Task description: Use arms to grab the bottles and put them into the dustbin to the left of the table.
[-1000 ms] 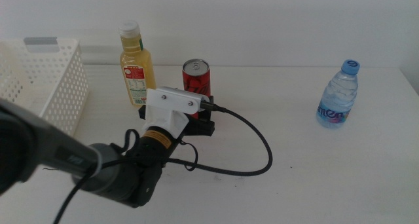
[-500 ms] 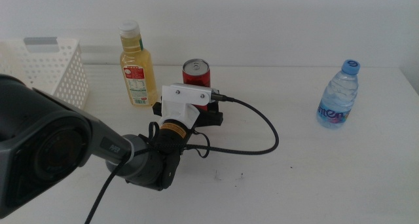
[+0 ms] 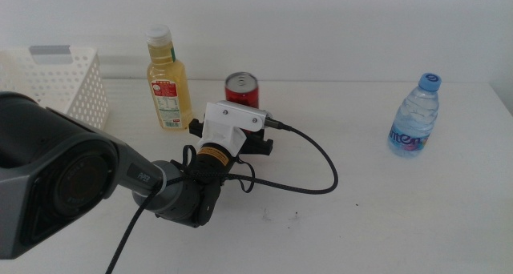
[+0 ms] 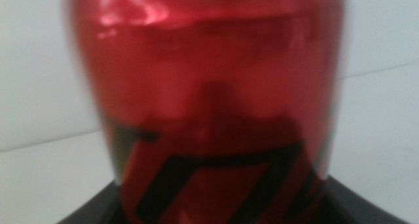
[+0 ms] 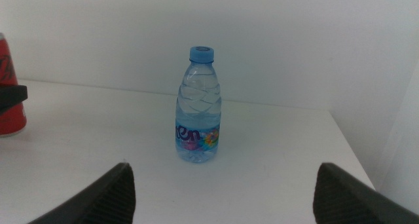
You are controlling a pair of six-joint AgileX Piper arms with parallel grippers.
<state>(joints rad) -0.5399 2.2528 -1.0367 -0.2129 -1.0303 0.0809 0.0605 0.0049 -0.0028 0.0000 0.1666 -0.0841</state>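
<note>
The left gripper (image 3: 234, 139) had its jaws around the red can (image 3: 241, 91), though whether clenched I could not tell. Beside the can stood the yellow bottle (image 3: 167, 80); the right gripper's (image 5: 222, 185) jaws were released, facing the water bottle (image 5: 198, 107) on the desk (image 3: 401, 210).

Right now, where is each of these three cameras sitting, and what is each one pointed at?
Middle view: above the table, looking forward and down; the left arm's white housing hides the left gripper at the red can.
Left wrist view: on the left arm, pressed close to the red can; dark jaw bases at the picture's bottom corners.
Right wrist view: on the waiting right arm, facing the water bottle; right gripper open.
Shared: the red can appears in all three; the water bottle in two.
</note>
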